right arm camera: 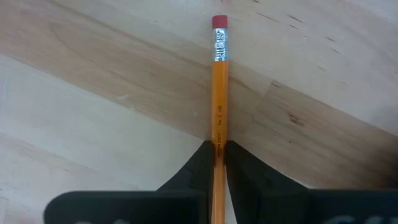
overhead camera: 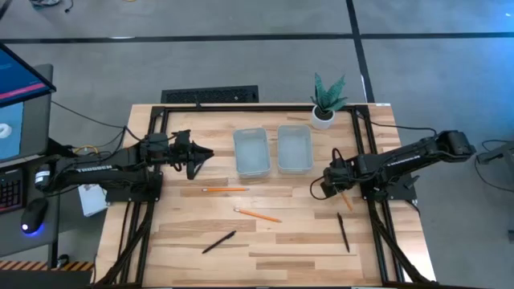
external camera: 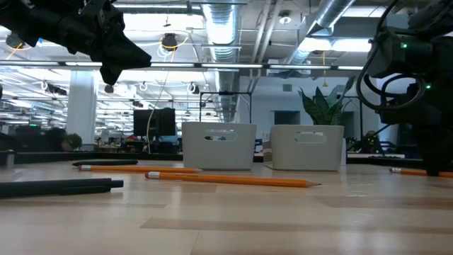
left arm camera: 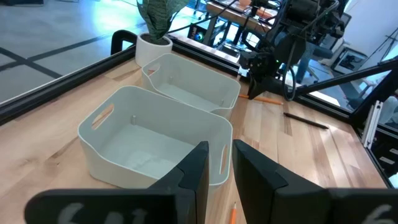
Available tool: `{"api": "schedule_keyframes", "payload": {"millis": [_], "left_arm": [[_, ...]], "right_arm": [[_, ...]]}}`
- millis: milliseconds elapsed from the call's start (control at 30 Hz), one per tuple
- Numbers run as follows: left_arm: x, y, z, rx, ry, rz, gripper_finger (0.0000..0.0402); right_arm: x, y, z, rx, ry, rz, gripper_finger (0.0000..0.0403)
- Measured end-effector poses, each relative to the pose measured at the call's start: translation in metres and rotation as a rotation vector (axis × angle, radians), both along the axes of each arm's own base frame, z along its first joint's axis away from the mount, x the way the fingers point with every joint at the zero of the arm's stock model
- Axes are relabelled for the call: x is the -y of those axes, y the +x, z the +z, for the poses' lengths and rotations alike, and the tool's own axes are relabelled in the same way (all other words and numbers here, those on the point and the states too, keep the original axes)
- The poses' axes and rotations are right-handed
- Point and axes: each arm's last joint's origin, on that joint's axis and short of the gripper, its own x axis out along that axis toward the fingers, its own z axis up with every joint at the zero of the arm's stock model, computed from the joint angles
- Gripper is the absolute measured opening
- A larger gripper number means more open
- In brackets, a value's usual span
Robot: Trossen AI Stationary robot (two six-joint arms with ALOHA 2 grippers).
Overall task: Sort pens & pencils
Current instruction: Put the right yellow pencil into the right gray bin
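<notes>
We see two pale bins [overhead camera: 251,152] [overhead camera: 295,148] at upper center, a potted plant [overhead camera: 325,100] above them, a monitor [overhead camera: 20,92] far left.

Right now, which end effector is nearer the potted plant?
Right. The right end effector, shut on a pencil, sits just below the plant at the table's right edge; the left end effector hovers farther off, beyond both trays.

Two trays [overhead camera: 271,151] side by side — pencils [overhead camera: 225,189] and pens [overhead camera: 218,242] before them.

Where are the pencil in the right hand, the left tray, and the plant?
pencil [right arm camera: 219,99]: right wrist view, mid-shaft.
left tray [overhead camera: 238,152]: high view, left wall.
plant [overhead camera: 328,95]: high view, leaves.
</notes>
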Motion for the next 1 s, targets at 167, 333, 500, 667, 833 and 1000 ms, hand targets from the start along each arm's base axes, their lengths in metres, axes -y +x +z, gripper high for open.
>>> {"api": "schedule_keyframes", "payload": {"millis": [167,333,500,667,833,1000], "left_arm": [[0.0,0.0,0.0,0.0,0.0,0.0,0.0061],[0.0,0.0,0.0,-0.006,-0.002,0.0,0.0061],[0.0,-0.001,-0.003,-0.03,-0.006,0.008,0.0061],[-0.001,-0.001,-0.003,-0.037,-0.004,0.025,0.0061],[-0.001,-0.001,-0.004,-0.041,-0.004,0.026,0.0061],[-0.001,-0.001,-0.004,-0.041,-0.004,0.026,0.0061]], "right_arm": [[-0.001,0.005,0.007,0.007,0.015,0.002,0.0056],[-0.002,0.014,0.018,0.055,0.014,0.021,0.0056],[-0.002,0.023,0.035,0.078,0.009,0.048,0.0056],[-0.003,0.034,0.059,0.122,0.009,0.1,0.0055],[-0.005,0.047,0.09,0.214,0.012,0.159,0.0055],[0.003,0.058,0.117,0.312,-0.043,0.194,0.0055]]}}
